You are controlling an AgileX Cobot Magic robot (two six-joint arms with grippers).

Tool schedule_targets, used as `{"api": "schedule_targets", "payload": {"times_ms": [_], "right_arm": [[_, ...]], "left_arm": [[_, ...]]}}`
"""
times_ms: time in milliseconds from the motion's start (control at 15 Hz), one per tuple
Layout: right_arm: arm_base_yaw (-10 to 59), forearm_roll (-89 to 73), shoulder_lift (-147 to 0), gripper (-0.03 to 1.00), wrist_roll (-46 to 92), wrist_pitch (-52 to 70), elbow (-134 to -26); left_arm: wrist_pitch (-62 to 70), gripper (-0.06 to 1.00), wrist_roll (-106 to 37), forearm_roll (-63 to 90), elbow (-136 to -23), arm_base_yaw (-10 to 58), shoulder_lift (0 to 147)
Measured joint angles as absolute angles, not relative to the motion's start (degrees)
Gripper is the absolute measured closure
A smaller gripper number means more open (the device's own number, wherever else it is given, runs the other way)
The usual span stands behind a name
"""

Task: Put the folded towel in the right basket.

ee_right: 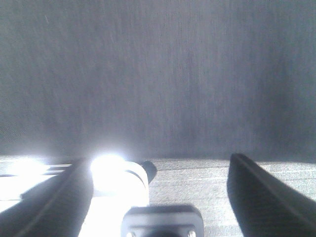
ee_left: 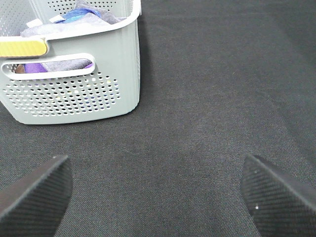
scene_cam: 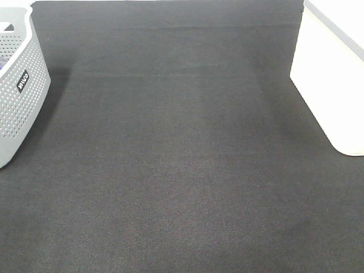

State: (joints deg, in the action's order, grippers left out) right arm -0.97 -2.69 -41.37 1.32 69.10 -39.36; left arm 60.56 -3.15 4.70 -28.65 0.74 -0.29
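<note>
Both jaws released | grey basket (ee_left: 74, 94): mixed cloths | white basket (scene_cam: 330, 74): contents hidden

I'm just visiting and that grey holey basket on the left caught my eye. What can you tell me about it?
The grey basket looks like plastic, its walls dotted with rows of small holes, corners rounded. A black label with white lettering sits on one side. The left wrist view shows a slot handle cut in one wall and a yellow patch near the rim. It stands upright on the dark mat, holding purple, blue and grey cloths. No gripper touches it.
</note>
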Motion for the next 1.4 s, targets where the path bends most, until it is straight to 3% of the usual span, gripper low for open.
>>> {"api": "schedule_targets", "payload": {"times_ms": [333,667,1400], "right_arm": [[-0.97,-2.69,-19.42,0.26,2.58,61.94,-29.22],[-0.97,-4.30,-1.66,0.26,5.61,61.13,-29.05],[-0.97,-4.35,0.40,0.26,5.61,61.13,-29.05]], "left_arm": [[60.56,0.07,-3.15,4.70,-28.65,0.74,-0.29],[60.56,0.07,-3.15,4.70,-28.65,0.74,-0.29],[60.56,0.07,-3.15,4.70,-28.65,0.74,-0.29]]}}
